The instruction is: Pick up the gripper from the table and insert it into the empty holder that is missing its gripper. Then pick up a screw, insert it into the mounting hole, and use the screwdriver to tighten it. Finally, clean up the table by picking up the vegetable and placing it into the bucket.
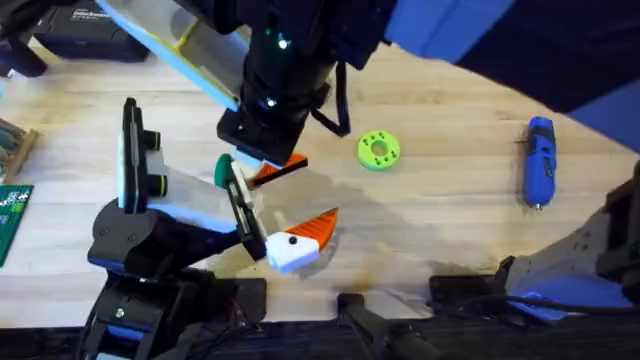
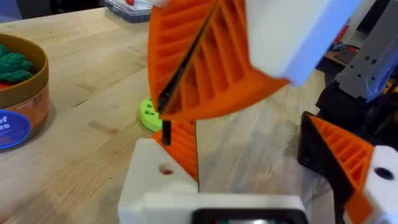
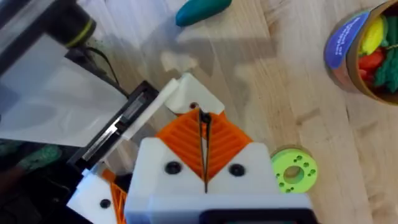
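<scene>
My right gripper [image 1: 272, 166] [image 3: 204, 149] [image 2: 193, 68], white with orange ribbed pads, is shut on a thin black pin [image 3: 203, 134]. I cannot tell if the pin is the screw. The pin's tip hangs just above a white finger block with a small hole [image 2: 165, 169] on my left gripper [image 1: 310, 195] [image 2: 249, 140], which is open. The teal vegetable [image 3: 202, 9] [image 1: 222, 170] lies on the table beside the left arm. The blue screwdriver [image 1: 540, 160] lies at the far right. The orange-brown bucket [image 2: 37, 102] [image 3: 346, 43] holds toy vegetables.
A lime-green disc [image 1: 378, 150] [image 3: 292, 169] [image 2: 148, 115] lies right of the grippers. A black case [image 1: 85, 35] sits at the back left and a green circuit board [image 1: 10, 215] at the left edge. A grey stand [image 1: 560, 270] occupies the front right.
</scene>
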You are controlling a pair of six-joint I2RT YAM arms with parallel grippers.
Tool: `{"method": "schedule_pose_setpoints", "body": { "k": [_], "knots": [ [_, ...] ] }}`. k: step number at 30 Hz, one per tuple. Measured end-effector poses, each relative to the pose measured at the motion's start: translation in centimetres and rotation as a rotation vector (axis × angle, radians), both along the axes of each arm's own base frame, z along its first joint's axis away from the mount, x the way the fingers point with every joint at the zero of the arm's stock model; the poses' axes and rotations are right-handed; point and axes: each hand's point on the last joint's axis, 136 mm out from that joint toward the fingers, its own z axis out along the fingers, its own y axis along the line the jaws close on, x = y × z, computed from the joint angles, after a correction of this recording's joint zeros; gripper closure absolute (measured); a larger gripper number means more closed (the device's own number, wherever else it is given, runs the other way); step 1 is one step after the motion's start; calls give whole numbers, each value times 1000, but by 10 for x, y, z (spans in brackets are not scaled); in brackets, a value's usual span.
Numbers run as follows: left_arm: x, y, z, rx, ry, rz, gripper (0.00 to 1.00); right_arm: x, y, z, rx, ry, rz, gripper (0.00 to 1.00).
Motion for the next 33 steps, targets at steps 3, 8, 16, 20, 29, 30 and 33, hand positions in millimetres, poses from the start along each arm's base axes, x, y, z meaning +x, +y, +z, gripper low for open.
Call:
{"method": "schedule_pose_setpoints", "body": {
  "k": [3,8,16,20,29,30,33],
  "knots": [
    [0,0,0,0,0,0,15,-1,1,0,6,7,2,994],
    [0,0,0,0,0,0,14,-3,2,0,11,16,4,994],
    [0,0,0,0,0,0,15,-3,3,-5,-2,27,5,994],
    [0,0,0,0,0,0,15,-2,5,-14,-24,40,4,994],
    [0,0,0,0,2,-1,15,-4,3,-21,-49,55,4,994],
    [0,0,0,-1,5,-1,16,-3,4,-22,-48,55,4,994],
    [-1,0,0,-4,10,-6,15,-3,5,-23,-49,58,5,994]
  ]
}}
